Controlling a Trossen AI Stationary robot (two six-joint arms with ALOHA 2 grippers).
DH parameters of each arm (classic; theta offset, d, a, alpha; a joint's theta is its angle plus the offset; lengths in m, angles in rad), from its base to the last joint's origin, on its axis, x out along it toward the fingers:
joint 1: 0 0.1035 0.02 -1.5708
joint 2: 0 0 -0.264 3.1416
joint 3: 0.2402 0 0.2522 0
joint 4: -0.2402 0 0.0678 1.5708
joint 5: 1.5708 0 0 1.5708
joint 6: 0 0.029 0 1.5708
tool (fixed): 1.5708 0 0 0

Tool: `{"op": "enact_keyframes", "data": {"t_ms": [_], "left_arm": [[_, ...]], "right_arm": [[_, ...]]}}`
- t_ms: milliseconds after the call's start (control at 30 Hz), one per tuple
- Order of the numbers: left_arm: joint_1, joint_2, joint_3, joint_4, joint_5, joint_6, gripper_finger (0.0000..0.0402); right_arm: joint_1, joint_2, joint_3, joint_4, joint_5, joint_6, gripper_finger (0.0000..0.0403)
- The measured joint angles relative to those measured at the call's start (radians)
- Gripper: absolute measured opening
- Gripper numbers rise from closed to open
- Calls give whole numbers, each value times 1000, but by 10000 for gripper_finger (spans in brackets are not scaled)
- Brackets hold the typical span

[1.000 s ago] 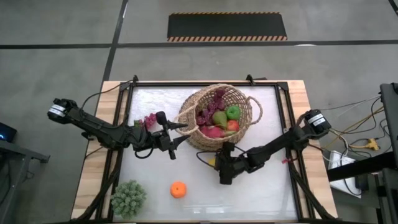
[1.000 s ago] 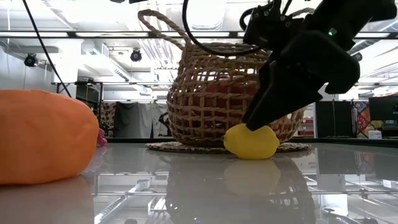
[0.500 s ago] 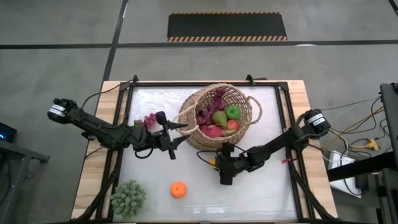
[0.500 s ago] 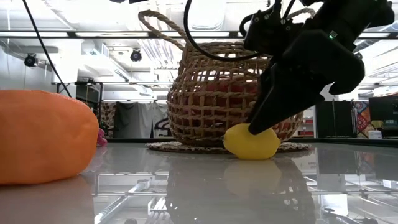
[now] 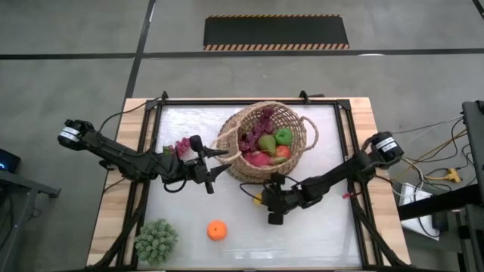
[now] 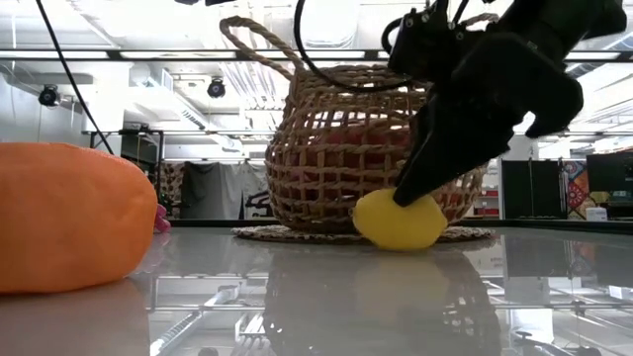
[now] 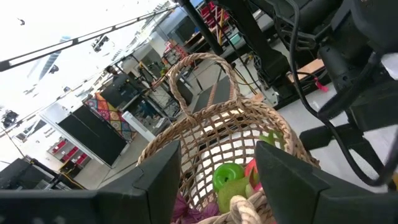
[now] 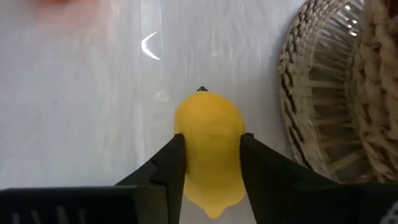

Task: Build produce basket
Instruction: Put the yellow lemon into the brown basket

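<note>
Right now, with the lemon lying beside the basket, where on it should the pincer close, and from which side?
Across the lemon's narrow middle, coming from above on the side away from the basket. It lies long-axis flat on the table, so the waist is narrowest. The right pincer already sits there, fingers on both flanks, clear of the wicker.

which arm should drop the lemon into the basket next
Right. The right gripper is already shut on the lemon, just beside the basket. The left gripper sits open at the basket's rim on the other side, away from the lemon.
</note>
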Motion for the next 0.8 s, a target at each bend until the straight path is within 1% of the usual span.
{"op": "enact_keyframes", "data": {"t_ms": [167, 267, 367, 500, 567, 600, 633, 733, 767, 800], "left_arm": [[0, 0, 0, 0, 0, 0, 190], [0, 0, 0, -1, 0, 0, 190], [0, 0, 0, -1, 0, 0, 190], [0, 0, 0, -1, 0, 0, 190], [0, 0, 0, -1, 0, 0, 190], [0, 0, 0, -1, 0, 0, 190], [0, 0, 0, -1, 0, 0, 190], [0, 0, 0, -1, 0, 0, 190], [0, 0, 0, 0, 0, 0, 190], [0, 0, 0, 0, 0, 0, 190]], "right_arm": [[4, -57, 58, -85, -3, -2, 128], [13, -92, 115, -103, -27, -22, 129], [22, -128, 181, -125, -70, -73, 129], [25, -166, 266, -157, -59, -154, 129], [20, -182, 311, -209, -2, -197, 129], [18, -192, 335, -246, 49, -220, 129], [14, -198, 357, -285, 112, -240, 129], [-9, -205, 422, -399, 345, -280, 125], [-24, -205, 439, -439, 403, -289, 124], [-41, -205, 453, -474, 437, -292, 122]]}}
